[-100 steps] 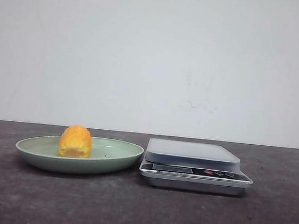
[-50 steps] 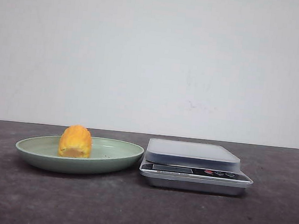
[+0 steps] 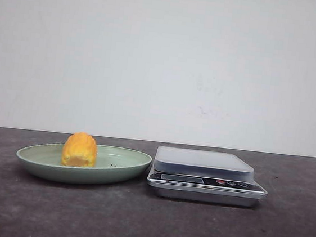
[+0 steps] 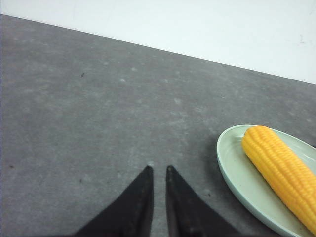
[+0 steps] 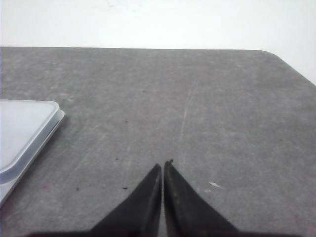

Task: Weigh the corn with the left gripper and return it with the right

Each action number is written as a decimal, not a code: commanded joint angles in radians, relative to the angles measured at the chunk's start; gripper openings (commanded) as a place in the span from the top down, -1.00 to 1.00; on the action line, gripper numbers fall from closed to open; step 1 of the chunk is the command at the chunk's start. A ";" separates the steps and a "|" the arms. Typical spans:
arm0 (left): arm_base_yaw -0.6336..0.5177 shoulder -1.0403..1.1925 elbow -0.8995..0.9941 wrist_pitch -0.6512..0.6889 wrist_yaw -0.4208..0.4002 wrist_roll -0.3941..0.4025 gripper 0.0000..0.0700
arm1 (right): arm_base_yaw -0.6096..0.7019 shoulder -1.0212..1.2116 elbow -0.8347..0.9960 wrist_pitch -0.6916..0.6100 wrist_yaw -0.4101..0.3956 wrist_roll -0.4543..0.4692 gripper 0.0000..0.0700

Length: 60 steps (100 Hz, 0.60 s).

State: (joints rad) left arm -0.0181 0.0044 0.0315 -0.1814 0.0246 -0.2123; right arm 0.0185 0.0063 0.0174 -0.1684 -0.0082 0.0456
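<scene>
Presently corn (image 3: 79, 150) on plate (image 3: 124, 169); left pincer (image 4: 158, 170) nearly closed, right pincer (image 5: 163, 165) closed.

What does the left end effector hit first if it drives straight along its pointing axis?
Likely just bare table. The left end effector points past the green plate, with the corn off to one side. Depth is unclear.

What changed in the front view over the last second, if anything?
Nothing visibly changed. The corn lies on the green plate as before, the scale beside it is bare, and neither hand has entered the front view.
</scene>
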 commanded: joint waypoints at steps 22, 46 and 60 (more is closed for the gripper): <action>-0.002 0.001 -0.004 -0.014 0.085 -0.185 0.98 | -0.001 -0.002 0.010 0.010 -0.016 0.106 1.00; -0.002 0.089 0.180 -0.047 0.104 -0.326 0.98 | -0.001 0.022 0.164 -0.004 -0.053 0.248 1.00; -0.002 0.205 0.348 -0.048 0.121 -0.306 0.98 | 0.000 0.097 0.331 -0.118 -0.064 0.262 1.00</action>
State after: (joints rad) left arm -0.0181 0.1596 0.3069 -0.2348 0.1352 -0.5167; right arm 0.0185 0.0696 0.2790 -0.2375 -0.0696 0.2718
